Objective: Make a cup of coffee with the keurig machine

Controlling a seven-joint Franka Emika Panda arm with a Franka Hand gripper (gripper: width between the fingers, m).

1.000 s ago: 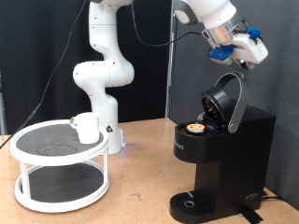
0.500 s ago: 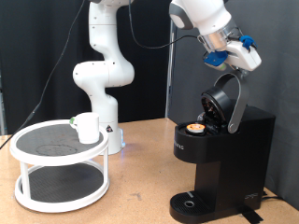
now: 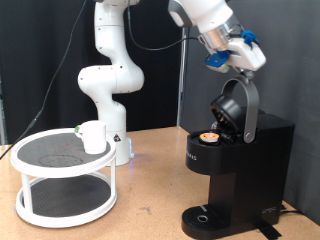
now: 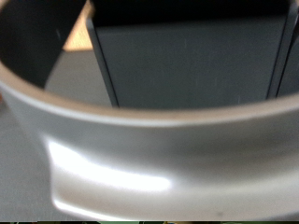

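A: Exterior view?
B: Gripper [image 3: 238,62] up high at the top edge of the raised lid [image 3: 236,108] of the keurig machine [image 3: 235,170], which stands at the exterior view's right. Lid open, tan pod [image 3: 209,137] seated in the chamber. Finger spread: can't tell.
A: Cup?
B: White cup [image 3: 93,136] on the top tier of the round white shelf [image 3: 62,180], exterior view's left, well apart from the machine. Drip base bare.
A: Wrist view?
B: Blurred silver lid rim [image 4: 140,149] fills the frame, black machine body [image 4: 187,61] behind. Fingers not visible.

One cup [image 3: 93,136], one keurig machine [image 3: 238,165], one pod [image 3: 208,137]
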